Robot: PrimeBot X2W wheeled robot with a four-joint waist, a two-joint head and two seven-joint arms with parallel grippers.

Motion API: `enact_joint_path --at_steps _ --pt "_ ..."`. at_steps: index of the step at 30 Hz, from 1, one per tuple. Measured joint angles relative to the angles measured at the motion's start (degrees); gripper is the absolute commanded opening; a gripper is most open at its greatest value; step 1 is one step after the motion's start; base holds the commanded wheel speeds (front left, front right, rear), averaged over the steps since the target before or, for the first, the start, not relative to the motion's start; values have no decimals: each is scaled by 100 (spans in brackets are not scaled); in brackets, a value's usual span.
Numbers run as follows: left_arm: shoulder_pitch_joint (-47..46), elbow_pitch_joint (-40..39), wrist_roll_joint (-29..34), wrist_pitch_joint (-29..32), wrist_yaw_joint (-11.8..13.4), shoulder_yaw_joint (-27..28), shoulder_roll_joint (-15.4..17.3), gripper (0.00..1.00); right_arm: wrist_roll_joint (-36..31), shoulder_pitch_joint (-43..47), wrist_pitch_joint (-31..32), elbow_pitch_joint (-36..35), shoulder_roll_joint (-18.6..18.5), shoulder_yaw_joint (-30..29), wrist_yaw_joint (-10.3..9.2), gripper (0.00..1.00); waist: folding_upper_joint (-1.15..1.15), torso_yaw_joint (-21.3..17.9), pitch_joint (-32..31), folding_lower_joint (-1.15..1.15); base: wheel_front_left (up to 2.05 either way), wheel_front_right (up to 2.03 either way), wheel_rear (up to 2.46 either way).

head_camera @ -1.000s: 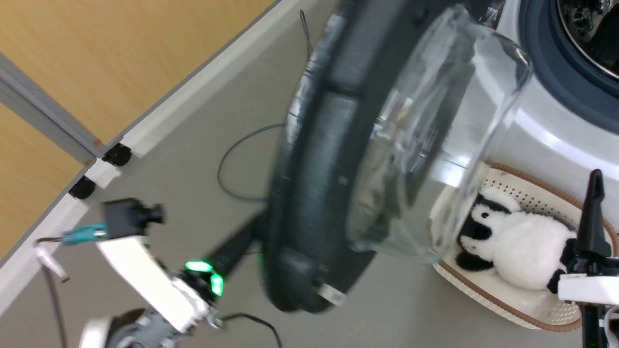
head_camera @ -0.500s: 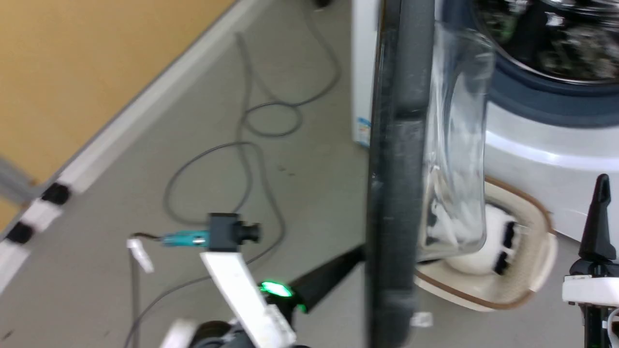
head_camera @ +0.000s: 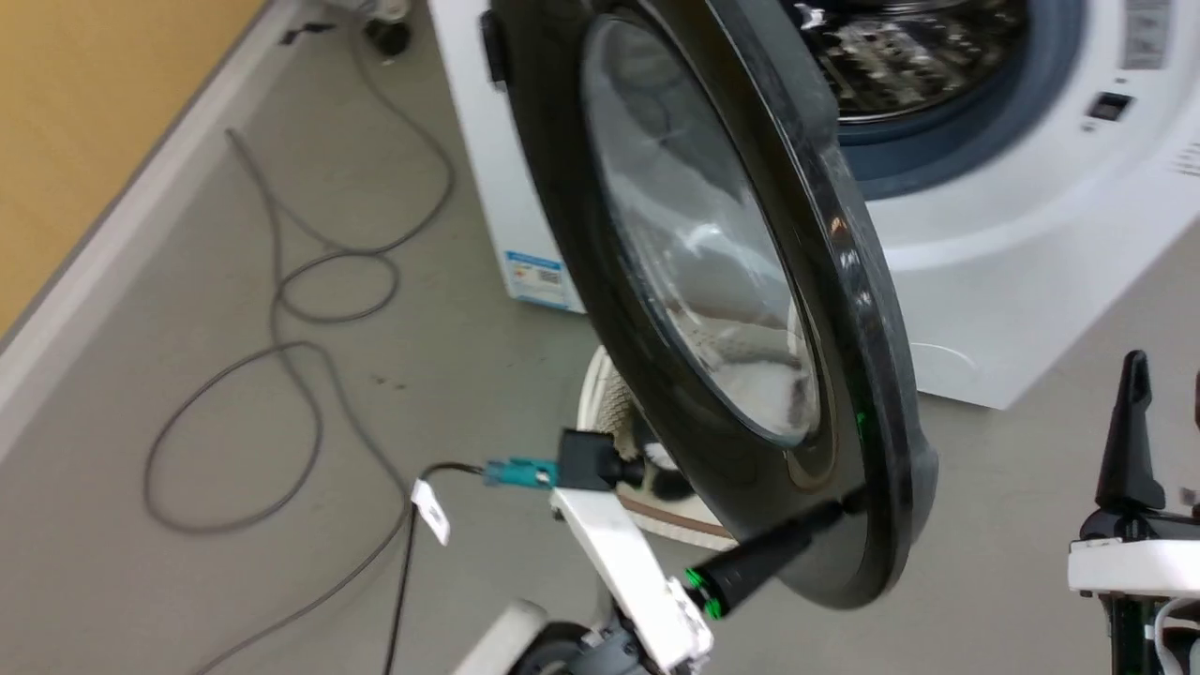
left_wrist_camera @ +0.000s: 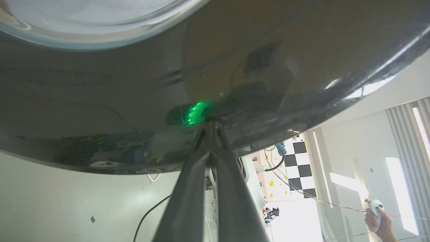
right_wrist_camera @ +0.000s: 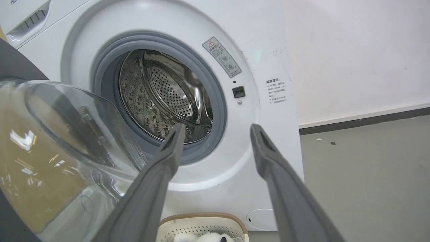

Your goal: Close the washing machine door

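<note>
The washing machine door (head_camera: 722,309) stands part open, hinged at the upper left of the head view. Its free edge swings out toward the robot at lower right. The left gripper (head_camera: 830,511) is pinched shut with nothing between its fingers. Its tips touch the door's outer black face close to the lower free rim, which the left wrist view confirms (left_wrist_camera: 210,125). The washing machine (head_camera: 1012,281) and its opening lie beyond the door from that gripper, up and right in the head view. Any closing push probably goes along the fingers into the disc, toward the machine front.

The left arm is clearly the nearer one. The right gripper (head_camera: 1167,370) is spread wide and empty, well apart from the door at the right. It points at the drum (right_wrist_camera: 168,97).

- **Door:** a round, glossy, hard black plastic ring that mirrors the gripper's green light. A smooth glass window bulges inward (right_wrist_camera: 67,144).
- **Drum:** perforated shiny steel, ringed by a grey-blue rubber gasket (right_wrist_camera: 218,111).
- **Machine body:** flat white panels, with a small dark latch slot (right_wrist_camera: 238,91) on the far side of the opening.
- **Floor:** a pale woven-look basket (right_wrist_camera: 201,225) sits low in front of the machine. Thin grey cables (head_camera: 281,281) loop nearby.

The slick face could let the closed tips slide.
</note>
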Motion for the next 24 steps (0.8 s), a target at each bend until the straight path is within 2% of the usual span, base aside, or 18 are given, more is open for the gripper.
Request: enact_joint_path --at_steps 4,7,8,9,14,16,18,20,22,24 --pt "-13 75 -35 -240 0 -209 -31 0 18 2 0 12 0 26 0 100 0 -117 -87 0 0 0 0" --pt "-73 -62 301 -748 0 -229 68 0 24 13 0 16 0 25 0 100 0 -124 -176 0 0 0 0" --pt "-115 -151 438 -1011 0 -213 144 0 22 24 0 15 0 29 0 100 0 -120 -205 0 0 0 0" --pt "-216 -302 719 -1564 0 -187 323 0 18 48 0 18 0 24 0 100 0 -102 -261 0 0 0 0" --pt "-510 -390 1544 -3067 0 -194 927 0 27 74 0 20 1 -30 0 100 0 -46 -377 0 0 0 0" --pt "-578 -334 1906 -3407 -1 -25 1121 0 56 112 0 20 0 -82 0 100 0 -19 -414 0 0 0 0" --pt "-611 -140 2581 -3501 9 361 1274 0 55 163 0 20 0 -119 0 100 0 16 -448 0 0 0 0" --pt "-602 -85 3446 -3511 288 1110 1236 0 56 185 0 19 0 -141 0 100 0 54 -474 0 0 0 0" --pt "-519 -237 4206 -3517 730 1987 999 0 57 187 0 13 2 -151 0 100 0 86 -491 0 0 0 0" --pt "-360 -394 5138 -3517 1083 2414 870 0 57 203 0 8 2 -172 0 100 0 122 -506 0 0 0 0"
